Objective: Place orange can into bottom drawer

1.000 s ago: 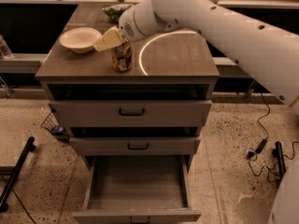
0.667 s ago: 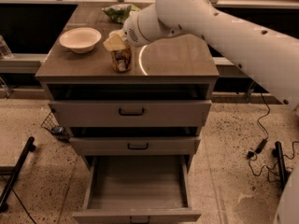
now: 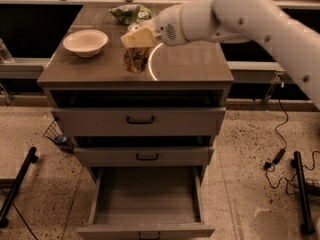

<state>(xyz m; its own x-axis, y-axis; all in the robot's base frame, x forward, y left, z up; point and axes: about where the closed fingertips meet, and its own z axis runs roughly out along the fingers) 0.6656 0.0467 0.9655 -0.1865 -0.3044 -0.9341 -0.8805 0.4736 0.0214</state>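
**Claw at the can, drawer waiting open**

The orange can hangs upright just above the cabinet's surface, just left of centre in the upper part of the frame and close to the front edge. The claw sits directly over the can's top and hides the lid. It arrives on the white arm that reaches in from the upper right. The claw is closed on the can.

A pale bowl rests to the left of the can, apart from it. A green snack bag lies behind it, towards the top of the frame.

Below, the top drawer and the middle drawer are pushed in. The bottom drawer is pulled out at the lower centre of the frame, and its grey floor is bare.

By my reading this is the lifting step: the can has just left the surface, and the drawer needs no opening.

The next move calls for a firm hold on the can. After that comes a carry forward past the cabinet's front edge. The descent into the open drawer is a long one. The can should be kept upright and clear of the two shut drawer fronts, then set on the floor inside the walls.
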